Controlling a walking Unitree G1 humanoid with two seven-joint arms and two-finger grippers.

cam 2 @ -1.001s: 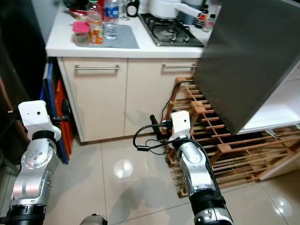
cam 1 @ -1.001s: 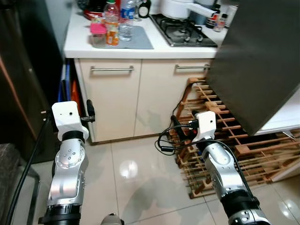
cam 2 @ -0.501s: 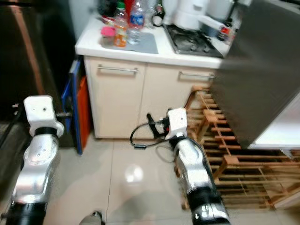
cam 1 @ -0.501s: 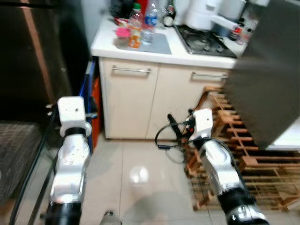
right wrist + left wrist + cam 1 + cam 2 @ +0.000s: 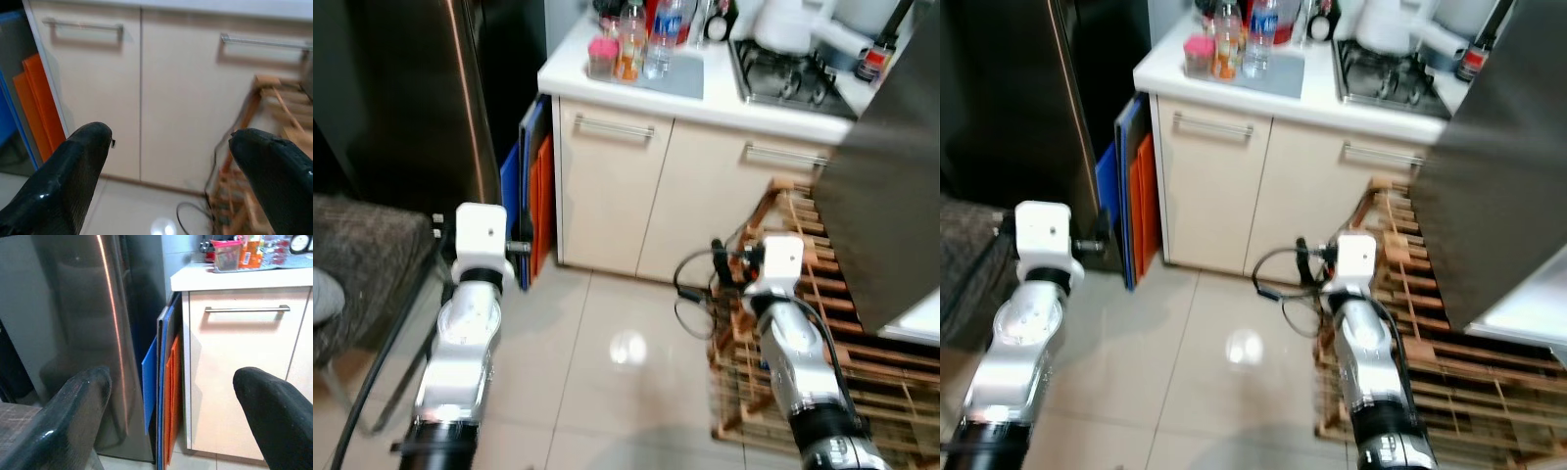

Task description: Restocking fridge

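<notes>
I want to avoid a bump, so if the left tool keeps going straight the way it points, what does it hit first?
Probably the blue and orange boards wedged between the dark fridge and the cabinet. The left tool is open, and depth is hard to judge.

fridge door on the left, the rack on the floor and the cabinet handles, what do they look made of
The fridge door looks like dark brushed steel: it carries a long vertical glint and soft reflections. The rack looks like bare wood, with tan slats and visible joints. The cabinet handles seem to be satin metal bars, grey with a dull sheen, though coated plastic can't be ruled out.
</notes>
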